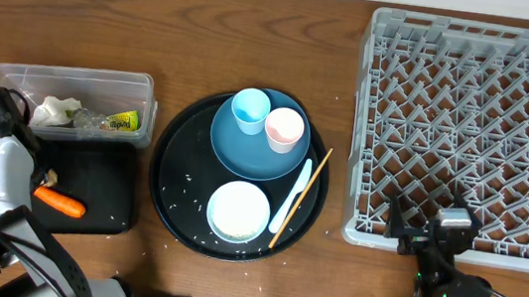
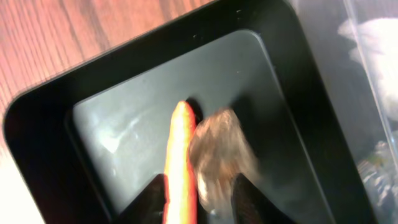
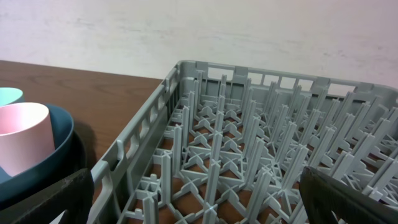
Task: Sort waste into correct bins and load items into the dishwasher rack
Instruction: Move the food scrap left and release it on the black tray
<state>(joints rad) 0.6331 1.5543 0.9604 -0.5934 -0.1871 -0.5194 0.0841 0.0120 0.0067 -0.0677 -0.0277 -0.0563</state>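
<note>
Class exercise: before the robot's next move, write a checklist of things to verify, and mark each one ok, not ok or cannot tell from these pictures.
1. Carrot lies in the black rectangular tray: ok.
2. Brown food piece free of the left gripper: cannot tell; it shows blurred between the fingers.
3. Paper and wrapper in the clear tub: ok.
4. Right gripper open with nothing held: ok.
5. Plate, blue cup, pink cup and bowl loaded in the rack: not ok; they sit on the round tray.

Wooden table (image 1: 258, 28), rack (image 1: 357, 139), round tray (image 1: 176, 178), tub (image 1: 73, 74), shallow tray (image 1: 105, 185), maybe rice (image 1: 145, 252)
</note>
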